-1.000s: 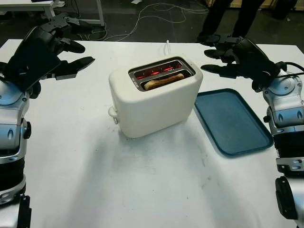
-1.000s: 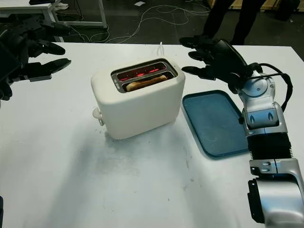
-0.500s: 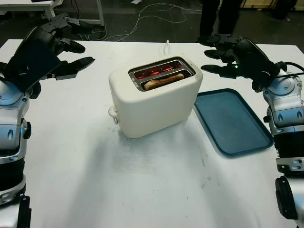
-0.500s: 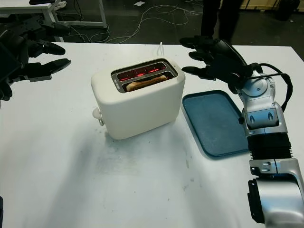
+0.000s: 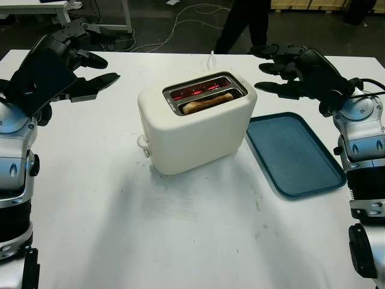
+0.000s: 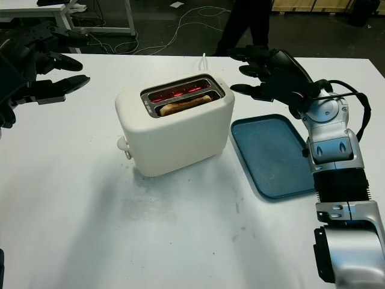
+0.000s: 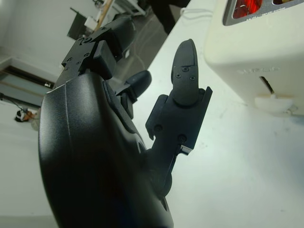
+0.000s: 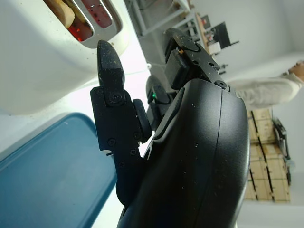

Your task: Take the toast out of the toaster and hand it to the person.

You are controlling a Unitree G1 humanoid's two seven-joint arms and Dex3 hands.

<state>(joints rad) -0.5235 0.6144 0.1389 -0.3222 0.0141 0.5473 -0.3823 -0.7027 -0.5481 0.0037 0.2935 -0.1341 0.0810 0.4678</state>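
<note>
A cream two-slot toaster (image 5: 195,129) stands in the middle of the white table (image 5: 180,241). A slice of toast (image 5: 207,102) sits low in its near slot, and the far slot glows red. My left hand (image 5: 75,63) hovers open over the table's far left, well away from the toaster. To the right of the toaster and above the table is my right hand (image 5: 280,69), open, a short gap from the toaster's top corner. A person's dark legs (image 5: 243,24) stand on the floor beyond the table's far edge.
A flat blue tray (image 5: 293,153) lies just right of the toaster, to the left of my right forearm. The toaster's white cord (image 5: 212,59) runs off the far edge. Cables and a desk frame (image 5: 114,18) sit on the floor behind.
The person behind the table has stepped to the left. Both hands and the toaster stay where they were.
</note>
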